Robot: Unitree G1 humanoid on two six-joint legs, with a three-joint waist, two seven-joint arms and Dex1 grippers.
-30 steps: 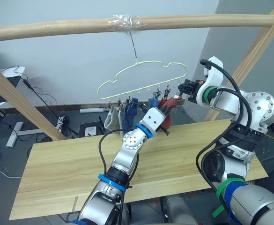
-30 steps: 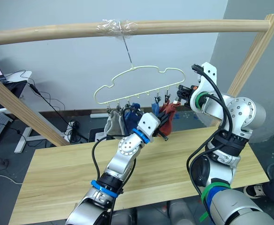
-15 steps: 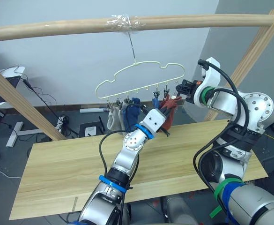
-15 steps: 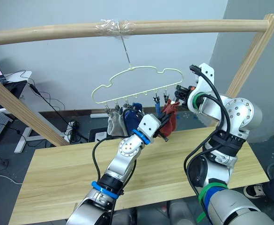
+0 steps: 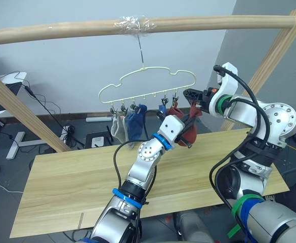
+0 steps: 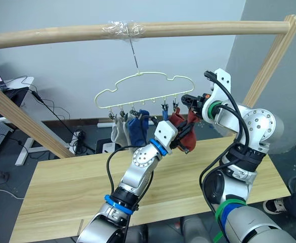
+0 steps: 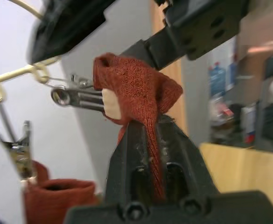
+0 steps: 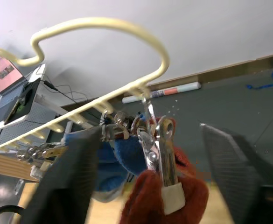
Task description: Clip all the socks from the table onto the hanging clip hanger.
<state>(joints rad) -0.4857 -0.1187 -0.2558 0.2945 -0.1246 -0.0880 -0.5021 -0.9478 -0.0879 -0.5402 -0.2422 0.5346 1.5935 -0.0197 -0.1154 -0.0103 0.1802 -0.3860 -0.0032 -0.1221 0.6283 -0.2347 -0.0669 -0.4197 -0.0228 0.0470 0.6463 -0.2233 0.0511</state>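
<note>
Now: thin pale-yellow wire clip hanger (image 5: 148,83) hangs by metal hook from round wooden pole (image 5: 61,29), tilted, right end higher. Two light grey socks (image 5: 118,125), blue sock (image 5: 136,123), second blue sock (image 5: 164,110) and rust-red sock (image 7: 57,200) already clipped along its row. Left gripper (image 7: 149,140) clamped tight on last rust-red ankle sock (image 7: 138,91), held up w/ cuff touching small silver metal clip (image 7: 78,95) at hanger's right end. Right gripper (image 8: 150,154) spread wide apart, holding nothing, fingers either side of end clip. Long pale-yellow wood plank table (image 5: 77,177) below.
</note>
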